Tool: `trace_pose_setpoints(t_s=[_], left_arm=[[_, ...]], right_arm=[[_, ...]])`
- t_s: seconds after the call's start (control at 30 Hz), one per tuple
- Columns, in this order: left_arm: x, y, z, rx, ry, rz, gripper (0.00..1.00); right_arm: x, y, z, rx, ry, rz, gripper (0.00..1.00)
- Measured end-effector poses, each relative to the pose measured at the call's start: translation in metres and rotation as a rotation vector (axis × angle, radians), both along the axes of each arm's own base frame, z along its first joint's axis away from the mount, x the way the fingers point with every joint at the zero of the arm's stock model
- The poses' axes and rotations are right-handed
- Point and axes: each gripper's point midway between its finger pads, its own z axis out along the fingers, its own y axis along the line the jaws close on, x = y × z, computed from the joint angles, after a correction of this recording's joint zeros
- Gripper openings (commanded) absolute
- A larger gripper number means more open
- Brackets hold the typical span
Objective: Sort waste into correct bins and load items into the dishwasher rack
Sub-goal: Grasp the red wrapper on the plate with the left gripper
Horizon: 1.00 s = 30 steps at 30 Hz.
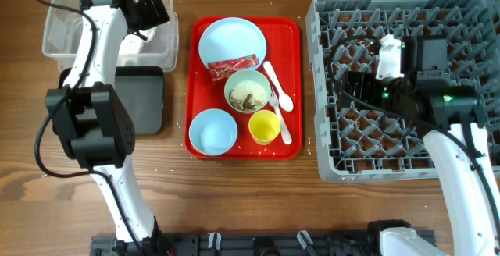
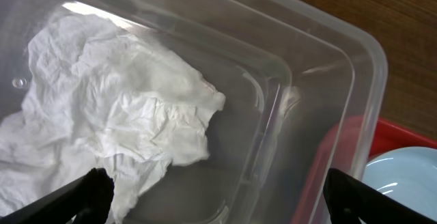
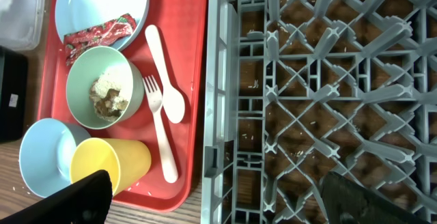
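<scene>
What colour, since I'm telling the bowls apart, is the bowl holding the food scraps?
The bowl is pale green, clearest in the right wrist view.

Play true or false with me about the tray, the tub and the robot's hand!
1. The white napkin lies in the clear tub. True.
2. The red wrapper is in the clear tub. False: it rests on the light blue plate.
3. The green bowl has food scraps in it. True.
4. The yellow cup sits on the light blue plate. False: it sits on the red tray.
5. The left hand grips the napkin. False: the hand is open and the napkin lies loose in the tub.
</scene>
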Motion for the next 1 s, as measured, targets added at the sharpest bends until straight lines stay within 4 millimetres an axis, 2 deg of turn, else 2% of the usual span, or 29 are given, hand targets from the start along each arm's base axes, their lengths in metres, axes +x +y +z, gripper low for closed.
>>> trace_pose_setpoints(t_s=[0.07, 0.17, 0.23, 0.3, 0.33, 0.4, 0.43, 0.47, 0.53, 0.6, 0.7, 0.83, 1.0], left_arm=[[-0.006, -0.008, 0.002, 0.008, 0.020, -0.037, 0.99], [-0.016, -0.040, 0.022, 0.048, 0.014, -0.175, 0.95], [-0.020, -0.076, 0.048, 0.074, -0.034, -0.308, 0.93], [-0.028, -0.125, 0.066, 0.114, -0.079, -0.492, 0.92], [-0.033, -0.145, 0.066, 0.127, -0.082, -0.565, 0.92], [-0.041, -0.165, 0.055, 0.137, -0.051, -0.647, 0.92], [-0.046, -0.173, 0.046, 0.142, -0.025, -0.685, 0.92], [-0.052, -0.181, 0.028, 0.152, 0.022, -0.734, 0.92], [-0.058, -0.190, 0.001, 0.162, 0.083, -0.786, 0.92], [-0.062, -0.197, -0.015, 0.165, 0.116, -0.815, 0.92], [-0.066, -0.205, -0.021, 0.171, 0.126, -0.846, 0.95], [-0.067, -0.207, -0.024, 0.175, 0.132, -0.862, 0.95], [-0.069, -0.207, -0.049, 0.181, 0.181, -0.899, 0.92]], right_arm=[[0.000, 0.000, 0.000, 0.000, -0.002, 0.000, 0.99], [0.001, 0.000, 0.000, 0.000, -0.004, 0.000, 0.99], [0.001, 0.000, 0.001, 0.000, -0.006, 0.000, 0.99], [0.003, 0.000, 0.002, 0.001, -0.014, 0.000, 1.00], [0.003, 0.000, 0.002, 0.001, -0.015, 0.000, 1.00], [0.003, 0.000, 0.002, 0.001, -0.014, 0.000, 1.00], [0.003, 0.000, 0.002, 0.001, -0.014, 0.000, 1.00], [0.003, 0.000, 0.002, 0.001, -0.014, 0.000, 1.00], [0.003, 0.000, 0.002, 0.001, -0.015, 0.000, 1.00], [0.003, 0.000, 0.002, 0.001, -0.014, 0.000, 1.00], [0.003, 0.000, 0.002, 0.001, -0.014, 0.000, 1.00], [0.003, 0.000, 0.002, 0.001, -0.014, 0.000, 1.00], [0.002, 0.000, 0.001, 0.001, -0.009, 0.000, 1.00]])
